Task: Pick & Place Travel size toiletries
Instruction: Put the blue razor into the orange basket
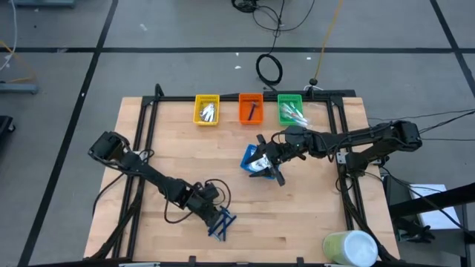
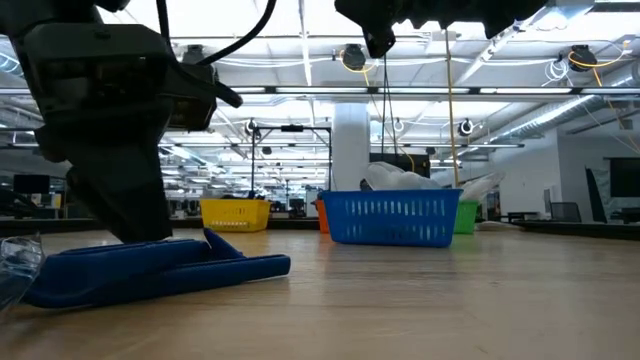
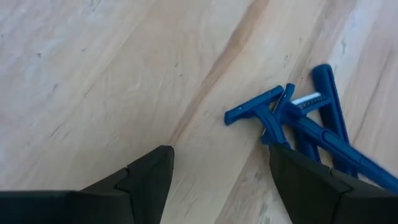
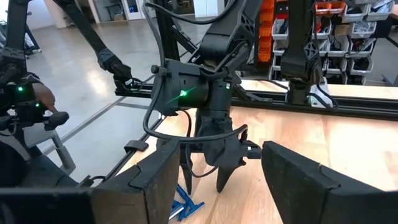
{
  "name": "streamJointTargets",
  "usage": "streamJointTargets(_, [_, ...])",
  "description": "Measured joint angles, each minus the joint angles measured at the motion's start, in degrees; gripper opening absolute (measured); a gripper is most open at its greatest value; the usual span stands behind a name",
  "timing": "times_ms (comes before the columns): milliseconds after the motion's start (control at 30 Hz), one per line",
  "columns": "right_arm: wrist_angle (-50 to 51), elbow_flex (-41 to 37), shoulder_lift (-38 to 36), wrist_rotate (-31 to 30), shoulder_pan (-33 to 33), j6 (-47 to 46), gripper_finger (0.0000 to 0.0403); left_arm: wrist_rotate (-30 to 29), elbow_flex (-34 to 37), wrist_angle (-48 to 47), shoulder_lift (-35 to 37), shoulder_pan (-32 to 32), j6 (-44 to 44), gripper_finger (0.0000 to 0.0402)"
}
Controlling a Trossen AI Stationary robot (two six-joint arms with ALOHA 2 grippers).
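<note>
Hovering low over the near part of the table [image 1: 312,222], the left gripper [image 1: 220,221] had its fingers [image 3: 146,177] spread wide, pointed down at a small heap of blue razors [image 3: 298,121]; the razors lay crossed on the wood, just beside one fingertip and mostly outside the gap, nothing pinched between the fingers; in the low view one razor [image 2: 150,272] lay flat on the boards under that gripper. The right gripper [image 1: 276,172] hung at mid-table high above a blue tray [image 1: 254,161], its fingers [image 4: 298,180] parted with nothing between them. Along the far edge stood a yellow tray [image 1: 207,109] with silvery packets, an orange tray [image 1: 251,108] with a dark razor, and a green tray [image 1: 291,110] with pale sticks.
</note>
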State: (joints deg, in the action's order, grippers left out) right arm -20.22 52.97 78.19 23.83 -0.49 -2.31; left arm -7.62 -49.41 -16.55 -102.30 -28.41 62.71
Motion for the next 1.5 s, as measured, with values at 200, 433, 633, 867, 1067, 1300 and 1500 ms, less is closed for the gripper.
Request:
streamJointTargets(200, [-0.02, 0.02, 0.0, 0.02, -0.04, 1.03, 0.0213, -0.17, -1.8, 0.11, 2.22, 0.31, -12.91, 0.0263])
streamJointTargets(433, [0.5, 0.01, 0.0, 0.04, -0.04, 1.07, 0.0212, -5.59, -14.99, -13.75, 2.63, -0.83, -34.43, 0.0142])
streamJointTargets(633, [2.78, 0.0, 0.0, 0.09, -0.04, 1.33, 0.0212, -2.58, -17.25, -6.54, -1.42, -0.89, -52.29, 0.0012])
streamJointTargets(867, [3.26, 0.0, 0.0, 0.07, -0.04, 1.44, 0.0212, 6.56, -17.26, 4.01, -8.67, 0.65, -61.41, 0.0003])
streamJointTargets(1067, [3.79, 0.0, 0.0, 0.07, -0.04, 0.13, 0.0212, 7.46, -17.42, 5.36, -12.3, 0.29, -61.16, 0.0003])
streamJointTargets(1300, [5.29, 0.0, 0.0, 0.07, -0.04, 0.0, 0.0212, -1.08, -17.35, -0.08, -11.19, 0.36, -60.58, 0.0005])
streamJointTargets(1500, [6.24, -0.02, 0.0, 0.28, 0.3, 0.0, 0.0212, -7.49, -17.23, -10.83, -9.06, 1.73, -60.23, 0.0002])
